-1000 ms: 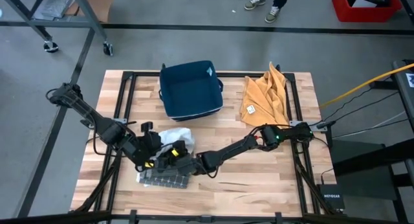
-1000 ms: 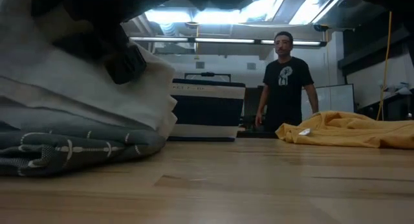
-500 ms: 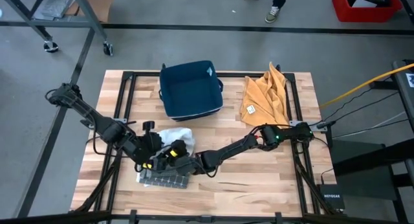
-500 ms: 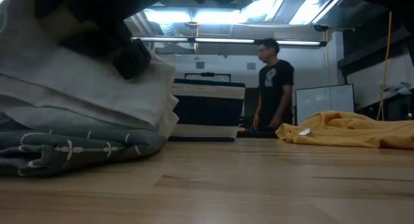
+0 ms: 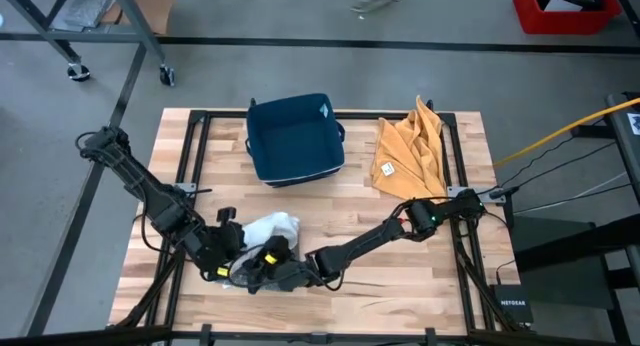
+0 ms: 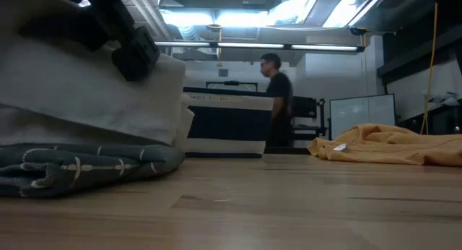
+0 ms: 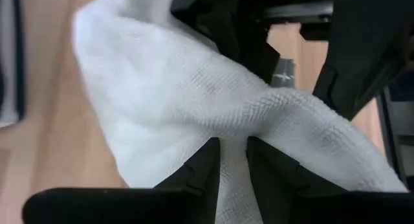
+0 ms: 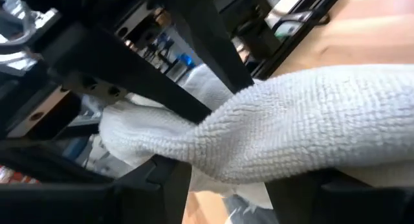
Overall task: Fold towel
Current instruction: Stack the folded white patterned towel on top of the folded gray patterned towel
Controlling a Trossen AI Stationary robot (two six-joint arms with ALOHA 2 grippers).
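1. High view: both arms meet at the table's near-left part. Left gripper [image 5: 228,264] and right gripper [image 5: 285,273] sit close together over the white towel [image 5: 272,227], which is bunched, partly hidden beneath them. Blue bin [image 5: 294,138] stands at the far edge; orange cloth [image 5: 410,153] lies well apart to the right.

2. Low view: towel [image 6: 94,91] hangs lifted in a thick layer above a grey patterned cloth [image 6: 79,167] lying on the table [image 6: 289,207]. A dark gripper part presses into the towel's top. A person stands in the room behind the bin.

3. Left wrist view: fingers [image 7: 208,164] pinch a ridge of towel [image 7: 162,88]; clamped on it.

4. Right wrist view: fingers [image 8: 169,179] straddle a thick roll of towel [image 8: 310,127]; grasping it, jaws fairly wide.

5. Risks, as I judge them: grips lie very near each other, so the grippers could collide. Each holds a bunched ridge, not a clean corner; a pull could slip layers loose or give a crooked fold. The hanging towel may drag the grey cloth underneath.
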